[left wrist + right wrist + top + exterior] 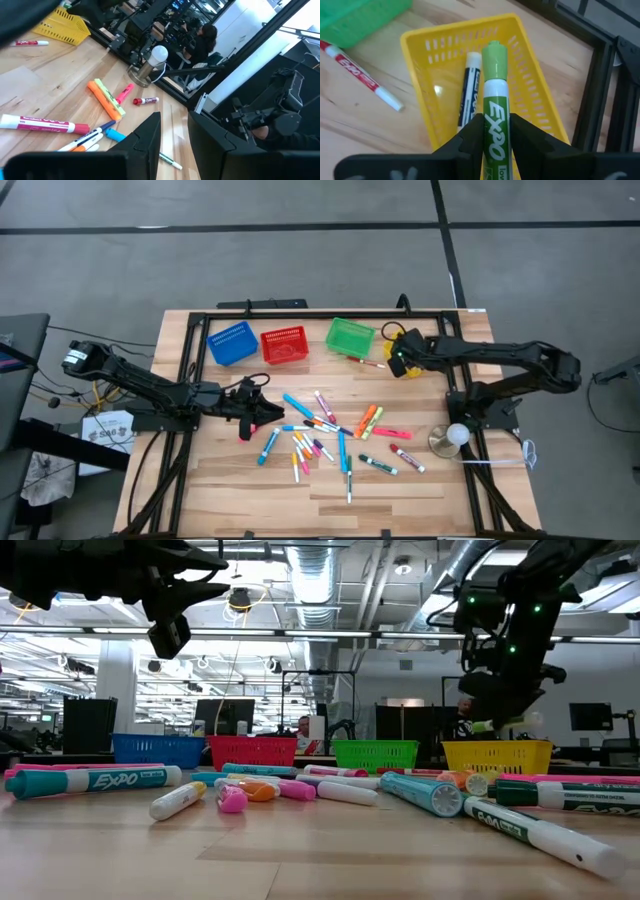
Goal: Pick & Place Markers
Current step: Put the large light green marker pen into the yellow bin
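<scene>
Many markers [330, 435] lie scattered on the wooden table's middle. My right gripper [495, 125] hangs over the yellow basket [535, 100] at the far right, shut on a green marker [495, 85]. One white marker [470, 90] lies on that basket's floor. My left gripper [258, 406] hovers level at the left edge of the scatter. Its fingers [150, 135] stand a little open with nothing between them. My right gripper pinches the green marker's barrel [495, 112] between its two fingers, which lie across it. They come slanting steeply down from the table's right. The marker sticks out past the fingertips, its cap end [495, 52] pointing sideways over the yellow basket. Whether the cap touches the basket I cannot tell.
Blue [232, 343], red [284, 345] and green [350, 335] baskets stand in a row along the far edge. A red marker [360, 75] lies between the green and yellow baskets. A white ball on a metal base [452, 438] stands at the right.
</scene>
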